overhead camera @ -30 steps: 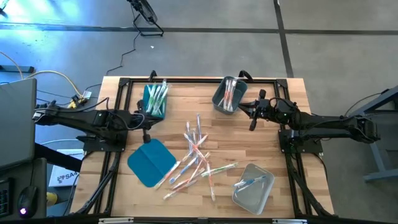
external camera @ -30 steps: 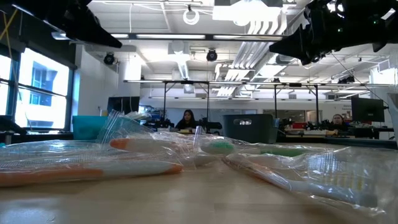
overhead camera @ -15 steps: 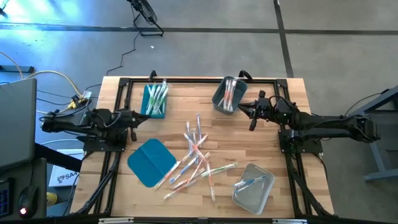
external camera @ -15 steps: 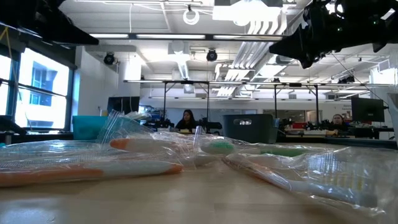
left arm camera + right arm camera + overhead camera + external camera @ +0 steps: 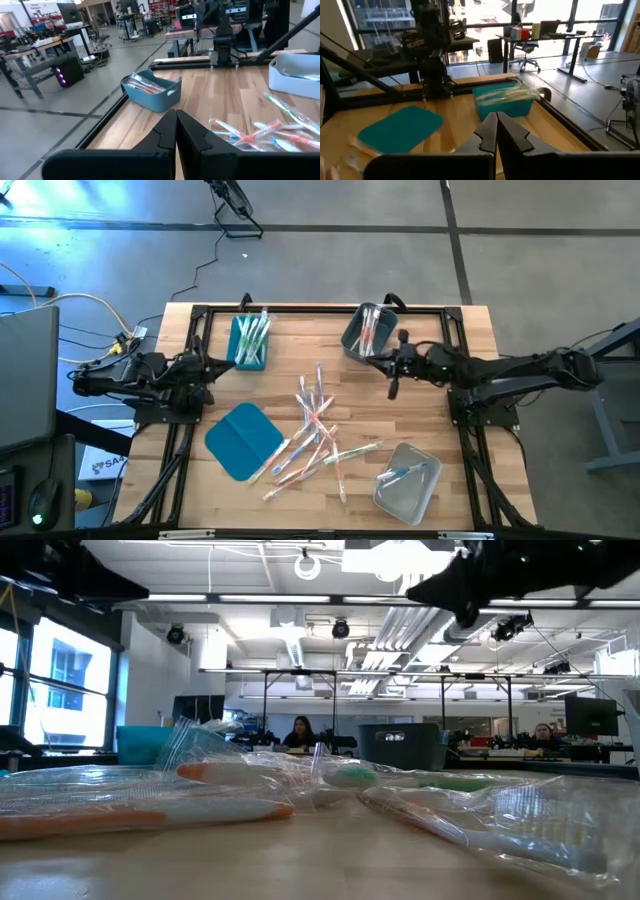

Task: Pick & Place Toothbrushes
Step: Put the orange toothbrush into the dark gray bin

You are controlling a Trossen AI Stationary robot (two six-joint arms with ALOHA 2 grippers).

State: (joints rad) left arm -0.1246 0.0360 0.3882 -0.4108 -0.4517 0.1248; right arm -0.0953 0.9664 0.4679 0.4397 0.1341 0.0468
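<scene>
Toothbrushes [image 5: 318, 430] lie in a loose heap at the centre of the table [image 5: 470, 470], none of them in either gripper; more lie in the teal bin [image 5: 248, 342] at 11 o'clock, the grey bin [image 5: 366, 333] at 1 o'clock and the clear bin [image 5: 408, 478] at 5 o'clock. The teal lid [image 5: 243, 440] lies flat at 8 o'clock, touching the heap's edge. Right gripper [image 5: 391, 385], at 2 o'clock beside the grey bin: fingers pressed together, empty. Left gripper [image 5: 212, 373], at 9 o'clock by the teal bin: likewise closed, empty. The next pick probably calls for opening the fingers first, then choosing an outlying brush and closing across its shaft. Long axes fan out; most run from 7 to 1 o'clock, the outermost nearer 8 to 2.
</scene>
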